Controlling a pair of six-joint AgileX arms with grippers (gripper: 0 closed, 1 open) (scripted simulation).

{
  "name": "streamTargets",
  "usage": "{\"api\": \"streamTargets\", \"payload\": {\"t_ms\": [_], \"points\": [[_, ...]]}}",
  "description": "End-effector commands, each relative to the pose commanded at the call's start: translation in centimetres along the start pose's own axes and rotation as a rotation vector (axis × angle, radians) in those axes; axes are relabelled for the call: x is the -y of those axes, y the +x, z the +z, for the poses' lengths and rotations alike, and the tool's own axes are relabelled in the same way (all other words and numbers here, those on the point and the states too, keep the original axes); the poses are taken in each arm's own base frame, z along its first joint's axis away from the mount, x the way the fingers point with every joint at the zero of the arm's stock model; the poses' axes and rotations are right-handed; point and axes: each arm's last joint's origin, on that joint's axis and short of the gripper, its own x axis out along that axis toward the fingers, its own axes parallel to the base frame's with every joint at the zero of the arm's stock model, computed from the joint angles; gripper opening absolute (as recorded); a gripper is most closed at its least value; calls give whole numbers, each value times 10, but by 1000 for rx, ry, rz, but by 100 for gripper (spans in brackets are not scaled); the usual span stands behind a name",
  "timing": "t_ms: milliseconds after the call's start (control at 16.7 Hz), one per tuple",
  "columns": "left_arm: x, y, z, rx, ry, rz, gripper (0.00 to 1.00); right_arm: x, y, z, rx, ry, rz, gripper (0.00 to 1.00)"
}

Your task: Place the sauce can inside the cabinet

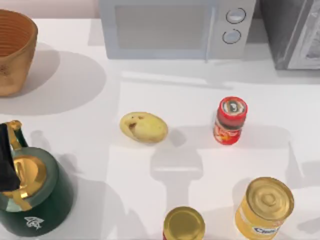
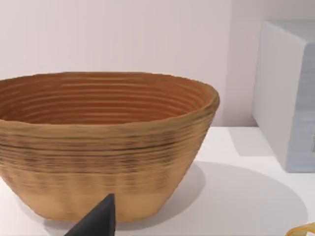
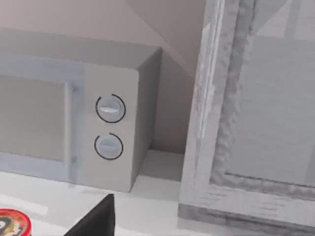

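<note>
Standing upright right of centre, sauce can (image 1: 230, 120) sits nearer my right arm, cabinet (image 1: 292, 32) beyond; jaw state unreadable.

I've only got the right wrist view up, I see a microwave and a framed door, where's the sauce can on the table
Observer: The sauce can stands upright right of centre in the top view, in front of the microwave.
Operator: Anything close to it?
Observer: A potato lies to its left, apart from it. A yellow can stands nearer the front edge.
Operator: And the cabinet?
Observer: The cabinet sits at the back right corner, right of the microwave.
Operator: What's over on the left?
Observer: A basket at the back left and a green kettle at the front left.
</note>
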Motion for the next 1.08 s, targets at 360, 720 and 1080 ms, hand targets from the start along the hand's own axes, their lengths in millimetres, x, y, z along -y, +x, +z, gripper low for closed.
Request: {"api": "streamTargets", "payload": {"t_ms": [360, 720, 1080], "points": [[0, 0, 0, 0, 0, 0, 100, -5, 32, 47, 113, -208, 359, 100], [0, 0, 0, 0, 0, 0, 100, -5, 103, 69, 212, -376, 762, 100], [0, 0, 0, 0, 0, 0, 100, 0, 197, 17, 214, -338, 1113, 100]]}}
